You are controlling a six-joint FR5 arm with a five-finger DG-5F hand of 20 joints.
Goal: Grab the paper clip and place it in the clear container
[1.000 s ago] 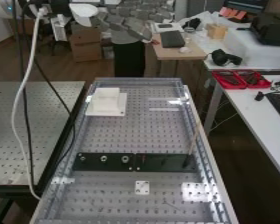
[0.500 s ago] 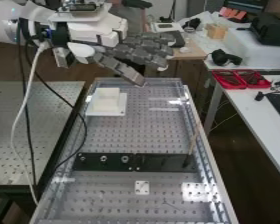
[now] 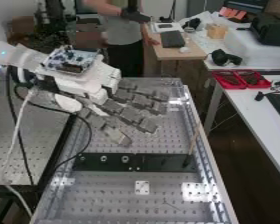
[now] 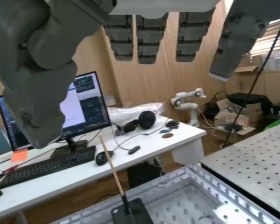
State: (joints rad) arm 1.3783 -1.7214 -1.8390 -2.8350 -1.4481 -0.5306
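Looking down from the high view, you get the perforated bench (image 3: 97, 200) with a dark strip (image 3: 144, 163) across it, metal rings (image 3: 103, 159) on the strip, a small white plate (image 3: 142, 187) nearer you, and a circuit board (image 3: 72, 59) riding on top of the arm. Flip to the wrist view and you've got a monitor (image 4: 76, 107), a keyboard (image 4: 47, 166), a mouse (image 4: 104, 158) and headphones (image 4: 146, 120) on a desk, plus a small white robot arm (image 4: 187, 105) behind. And here's your hand (image 3: 127, 112), over the far part of the bench, beyond the strip: it's well open, fingers (image 4: 148, 42) stretched out and slightly apart, thumb (image 4: 41, 95) off to one side, grip empty. The hand isn't touching the bench. The paper clip is too small to place for sure, and you can't tell which thing is the clear container either.
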